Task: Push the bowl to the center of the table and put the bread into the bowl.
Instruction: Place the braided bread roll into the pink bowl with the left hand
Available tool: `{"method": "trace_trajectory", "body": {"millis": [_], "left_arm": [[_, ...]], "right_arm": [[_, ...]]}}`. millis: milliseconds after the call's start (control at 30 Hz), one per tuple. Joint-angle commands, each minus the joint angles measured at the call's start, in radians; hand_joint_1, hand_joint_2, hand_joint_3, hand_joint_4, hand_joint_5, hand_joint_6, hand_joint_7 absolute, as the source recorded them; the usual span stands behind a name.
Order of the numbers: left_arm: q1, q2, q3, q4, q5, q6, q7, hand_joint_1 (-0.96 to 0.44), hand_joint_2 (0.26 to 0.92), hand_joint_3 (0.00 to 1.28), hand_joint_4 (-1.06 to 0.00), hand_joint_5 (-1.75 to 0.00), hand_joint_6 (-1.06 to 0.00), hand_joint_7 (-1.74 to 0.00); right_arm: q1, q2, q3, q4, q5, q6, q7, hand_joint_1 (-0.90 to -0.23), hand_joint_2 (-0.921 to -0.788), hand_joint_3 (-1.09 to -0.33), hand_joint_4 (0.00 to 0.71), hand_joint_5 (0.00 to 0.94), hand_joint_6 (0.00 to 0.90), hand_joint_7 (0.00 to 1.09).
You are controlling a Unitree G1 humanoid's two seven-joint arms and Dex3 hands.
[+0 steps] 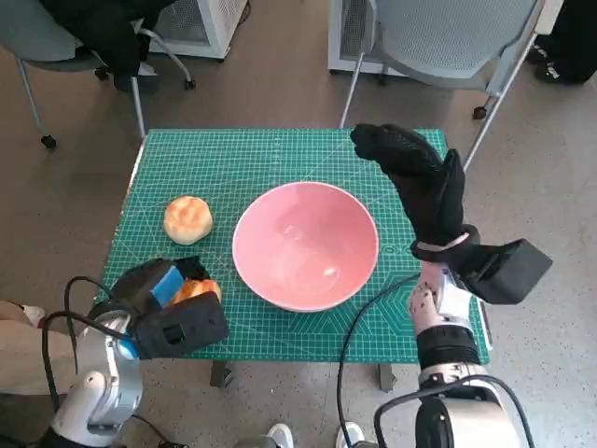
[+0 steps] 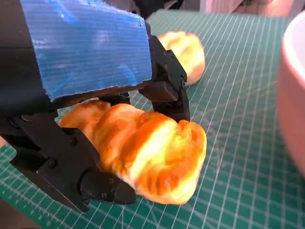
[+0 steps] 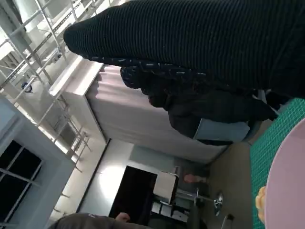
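A pink bowl (image 1: 306, 245) stands on the green cutting mat (image 1: 270, 159), about in its middle. My left hand (image 1: 173, 303) is at the mat's front left and grips a golden croissant-like bread (image 2: 152, 157) between its black fingers (image 2: 167, 90). A second, round bread roll (image 1: 187, 219) lies on the mat behind that hand, left of the bowl. My right hand (image 1: 420, 182) in the black glove is raised over the mat's right side, just right of the bowl, fingers apart and holding nothing. The bowl's rim (image 3: 286, 191) shows in the right wrist view.
Grey chairs (image 1: 438, 42) stand beyond the table's far edge. A person in dark clothes (image 3: 205, 107) sits on a chair behind the table. Cables (image 1: 364, 327) hang near the front edge.
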Motion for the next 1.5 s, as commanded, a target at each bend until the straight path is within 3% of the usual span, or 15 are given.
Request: {"method": "trace_trajectory", "body": {"millis": [33, 133, 367, 567, 1100, 1500], "left_arm": [[-0.016, 0.018, 0.027, -0.070, 0.017, 0.002, -0.022, 0.01, 0.587, 0.64, -0.68, -1.45, -0.76, -0.95], [-0.040, 0.025, 0.036, -0.108, 0.030, 0.007, -0.038, 0.01, 0.583, 0.64, -0.69, -1.44, -0.76, -0.94], [-0.099, 0.030, 0.062, -0.186, 0.057, 0.022, -0.075, 0.00, 0.707, 0.38, -0.76, -1.29, -0.77, -0.89], [-0.164, 0.024, 0.083, -0.247, 0.088, 0.039, -0.104, 0.00, 0.775, 0.24, -0.81, -1.18, -0.77, -0.90], [-0.372, -0.098, 0.006, -0.283, 0.242, 0.079, -0.124, 0.00, 0.800, 0.19, -0.82, -1.09, -0.73, -1.01], [-0.477, -0.215, -0.081, -0.099, 0.228, -0.051, -0.059, 0.00, 0.841, 0.13, -0.78, -1.19, -0.75, -0.93]], "right_arm": [[0.004, -0.001, 0.000, 0.023, -0.001, 0.011, 0.006, -0.644, -0.921, -0.881, 0.051, 0.001, 0.055, 0.14], [0.004, -0.001, -0.001, 0.025, -0.001, 0.011, 0.006, -0.644, -0.921, -0.881, 0.051, 0.000, 0.053, 0.14], [0.006, -0.001, -0.001, 0.024, 0.000, 0.009, 0.007, -0.648, -0.921, -0.880, 0.051, 0.000, 0.051, 0.15], [0.006, -0.003, -0.001, 0.021, 0.001, 0.011, 0.009, -0.648, -0.921, -0.880, 0.051, 0.000, 0.049, 0.15], [0.015, 0.000, 0.000, 0.003, 0.005, 0.008, 0.012, -0.646, -0.921, -0.882, 0.050, 0.000, 0.041, 0.17], [0.015, -0.006, -0.009, 0.014, 0.009, 0.006, 0.019, -0.644, -0.921, -0.884, 0.049, 0.000, 0.034, 0.18]]}}
